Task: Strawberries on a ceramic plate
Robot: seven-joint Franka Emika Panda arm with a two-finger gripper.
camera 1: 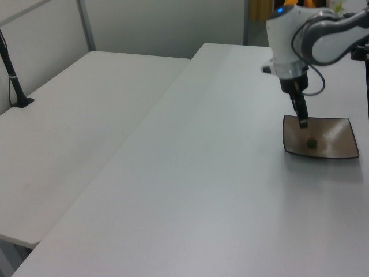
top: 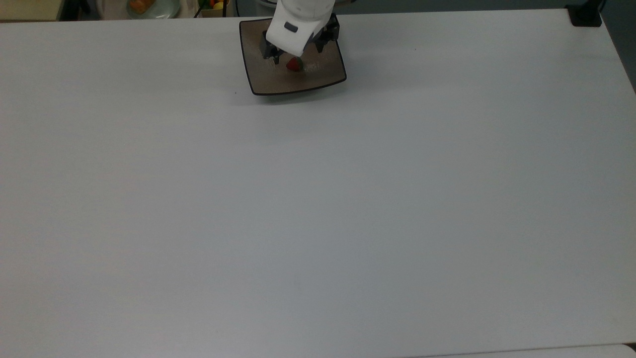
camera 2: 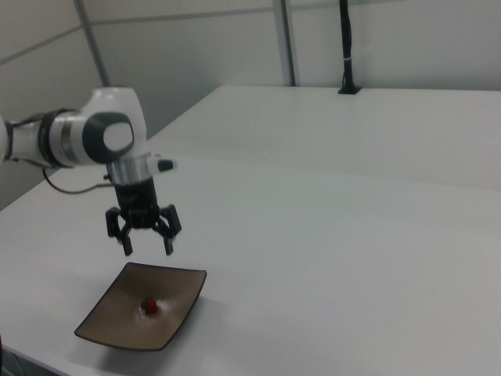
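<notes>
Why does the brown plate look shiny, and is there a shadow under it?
In the top view, pale glare sits on the ceramic plate beside the strawberry, and a soft dark shadow runs along its lower edge on the table. In the right view, a light sheen shows next to the berry, below the open gripper.

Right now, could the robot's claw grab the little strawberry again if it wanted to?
Probably yes. The gripper hangs well above the strawberry, jaws open, and the berry lies alone on the ceramic plate with nothing between them.

Glossy glazed plate (camera 2: 176,309), matt smooth tbl (top: 318,209).
</notes>
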